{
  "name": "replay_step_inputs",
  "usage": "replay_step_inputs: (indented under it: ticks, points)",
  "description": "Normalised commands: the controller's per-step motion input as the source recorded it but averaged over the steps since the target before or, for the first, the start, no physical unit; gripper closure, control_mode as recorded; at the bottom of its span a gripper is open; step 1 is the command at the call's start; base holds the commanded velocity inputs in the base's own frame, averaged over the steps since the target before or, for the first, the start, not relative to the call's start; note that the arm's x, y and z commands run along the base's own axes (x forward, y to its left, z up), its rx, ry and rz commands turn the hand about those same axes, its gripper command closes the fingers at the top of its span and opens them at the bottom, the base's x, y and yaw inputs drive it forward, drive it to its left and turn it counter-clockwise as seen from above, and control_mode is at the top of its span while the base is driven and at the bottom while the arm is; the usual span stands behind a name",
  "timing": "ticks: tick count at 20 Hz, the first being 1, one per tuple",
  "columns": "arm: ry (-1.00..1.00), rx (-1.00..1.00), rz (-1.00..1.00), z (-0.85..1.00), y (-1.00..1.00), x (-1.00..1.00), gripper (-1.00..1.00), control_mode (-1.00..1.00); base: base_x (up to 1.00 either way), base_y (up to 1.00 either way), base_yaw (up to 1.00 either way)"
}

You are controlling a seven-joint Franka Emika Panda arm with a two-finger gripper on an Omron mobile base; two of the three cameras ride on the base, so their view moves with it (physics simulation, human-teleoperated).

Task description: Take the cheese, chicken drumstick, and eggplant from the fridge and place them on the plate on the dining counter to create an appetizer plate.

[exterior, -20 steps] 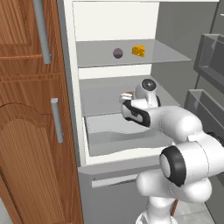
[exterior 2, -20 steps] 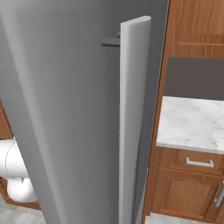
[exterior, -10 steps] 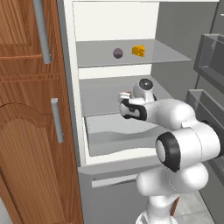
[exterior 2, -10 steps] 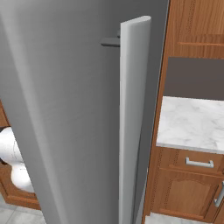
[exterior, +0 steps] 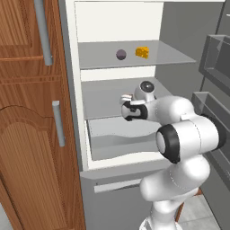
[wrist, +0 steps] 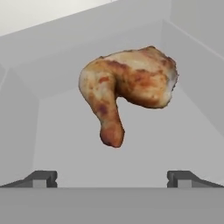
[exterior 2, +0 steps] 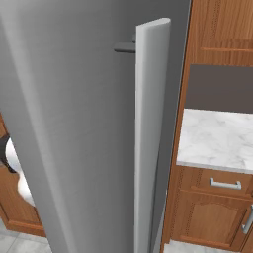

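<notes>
The two-finger gripper [exterior: 125,109] on the white arm reaches into the open grey-and-white fridge [exterior: 179,31] above the middle shelf, its jaws spread wide and holding nothing. In the hand view the glossy brown roasted chicken drumstick [wrist: 127,89] lies just ahead of the fingertips [wrist: 41,178]. On the upper shelf, the dark purple eggplant [exterior: 121,55] sits left of the yellow-orange cheese wedge [exterior: 142,52].

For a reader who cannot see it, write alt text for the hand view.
A roasted chicken drumstick lies on a pale grey fridge shelf, bone end pointing toward the gripper. The open gripper faces it, fingertips spread wide and not touching it.
</notes>
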Motion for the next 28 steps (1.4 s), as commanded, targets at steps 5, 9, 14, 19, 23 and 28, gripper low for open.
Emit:
replay_step_inputs:
  ticks: [5,9,14,19,23,28]
  points:
    - [0.00,0.00,0.00,-0.20,0.00,0.25,-1.00,-1.00,0.00,0.00,0.00]
    - [0.00,0.00,0.00,-0.19,0.00,0.28,-1.00,-1.00,0.00,0.00,0.00]
    - [0.00,0.00,0.00,-0.13,0.00,0.27,-1.00,-1.00,0.00,0.00,0.00]
    - [0.00,0.00,0.00,-0.13,0.00,0.25,-1.00,-1.00,0.00,0.00,0.00]
    - [0.00,0.00,0.00,-0.25,0.00,0.17,-1.00,-1.00,0.00,0.00,0.00]
    - [0.00,0.00,0.00,-0.41,0.00,0.09,1.00,-1.00,0.00,0.00,0.00]
